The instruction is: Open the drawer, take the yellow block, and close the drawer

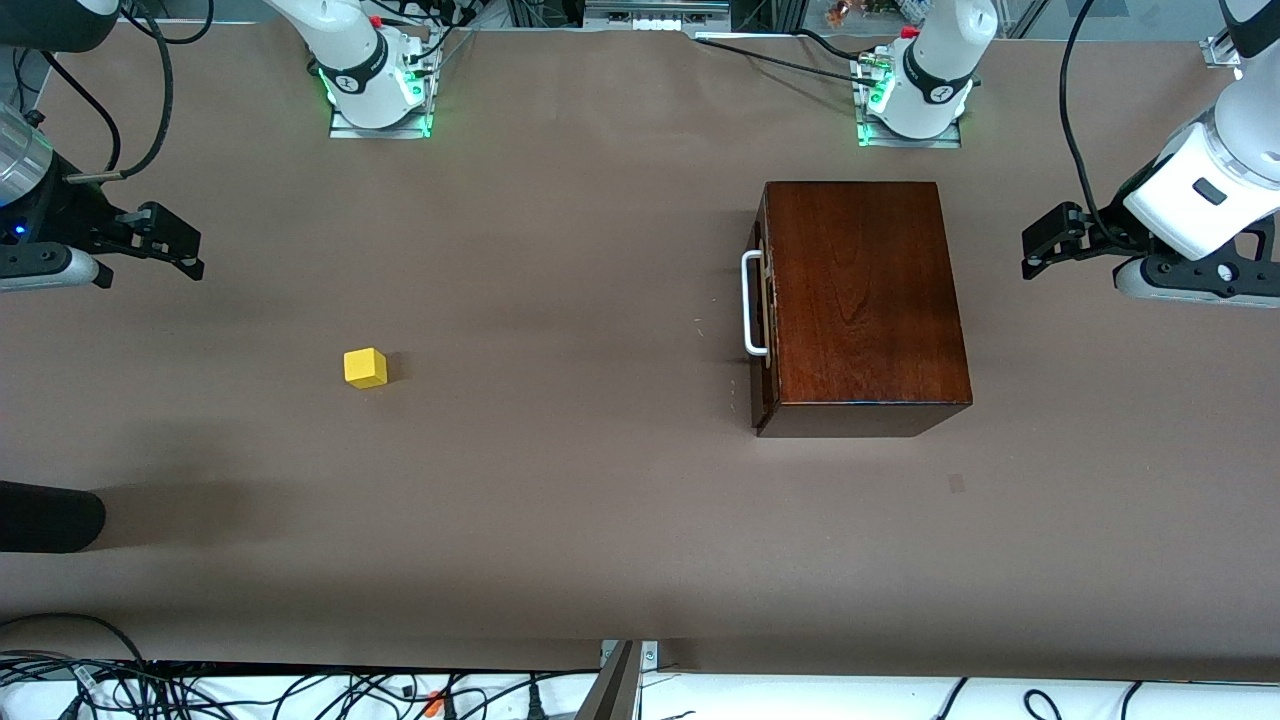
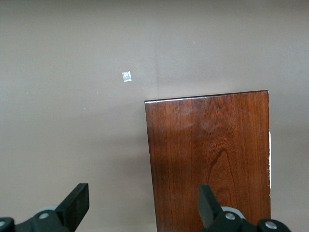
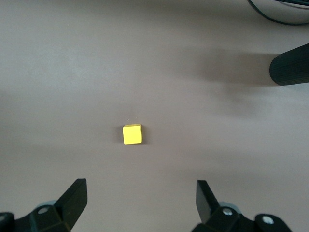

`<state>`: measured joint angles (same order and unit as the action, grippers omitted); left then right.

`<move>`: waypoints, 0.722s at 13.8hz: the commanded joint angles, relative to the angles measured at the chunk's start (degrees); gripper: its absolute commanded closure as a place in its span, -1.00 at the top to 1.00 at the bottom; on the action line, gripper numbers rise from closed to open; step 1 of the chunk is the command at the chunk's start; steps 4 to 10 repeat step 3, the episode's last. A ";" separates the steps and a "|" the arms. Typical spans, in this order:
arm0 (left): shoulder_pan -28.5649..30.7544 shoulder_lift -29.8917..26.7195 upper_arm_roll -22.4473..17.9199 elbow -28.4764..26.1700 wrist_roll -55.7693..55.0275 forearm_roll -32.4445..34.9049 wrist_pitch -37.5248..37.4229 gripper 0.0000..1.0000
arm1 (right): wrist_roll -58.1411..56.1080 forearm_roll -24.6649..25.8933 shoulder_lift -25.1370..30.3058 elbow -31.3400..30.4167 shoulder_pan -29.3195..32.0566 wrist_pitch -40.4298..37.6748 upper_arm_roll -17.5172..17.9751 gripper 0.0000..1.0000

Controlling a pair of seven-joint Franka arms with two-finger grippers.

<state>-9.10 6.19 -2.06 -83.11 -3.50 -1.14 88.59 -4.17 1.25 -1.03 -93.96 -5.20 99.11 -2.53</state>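
Observation:
The drawer [image 1: 764,330] is shut inside the dark mahogany box [image 1: 865,290], and its white handle [image 1: 752,305] faces the right arm's end of the table. The yellow block [image 1: 365,367] sits alone on the brown tabletop, toward the right arm's end. My right gripper [image 1: 190,250] hangs open in the air near that end; in its wrist view the block [image 3: 132,134] lies ahead of the open right gripper [image 3: 140,191]. My left gripper [image 1: 1035,250] hangs open beside the box, at the left arm's end, its wrist view showing the box top [image 2: 210,159] under the open left gripper [image 2: 143,198].
A black cylindrical object [image 1: 50,515] juts over the table edge at the right arm's end, nearer the front camera than the block. A small tape mark [image 1: 957,483] lies on the table near the box. Cables run along the table's front edge.

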 commanded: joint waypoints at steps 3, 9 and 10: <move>0.31 -1.44 0.04 -1.62 0.69 -0.44 0.88 1.00 | 0.74 0.24 -0.37 1.06 0.01 -0.06 0.60 1.00; 0.31 -1.44 0.04 -1.62 0.69 -0.44 0.88 1.00 | 0.74 0.24 -0.37 1.06 0.01 -0.06 0.60 1.00; 0.31 -1.44 0.04 -1.62 0.69 -0.44 0.88 1.00 | 0.74 0.24 -0.37 1.06 0.01 -0.06 0.60 1.00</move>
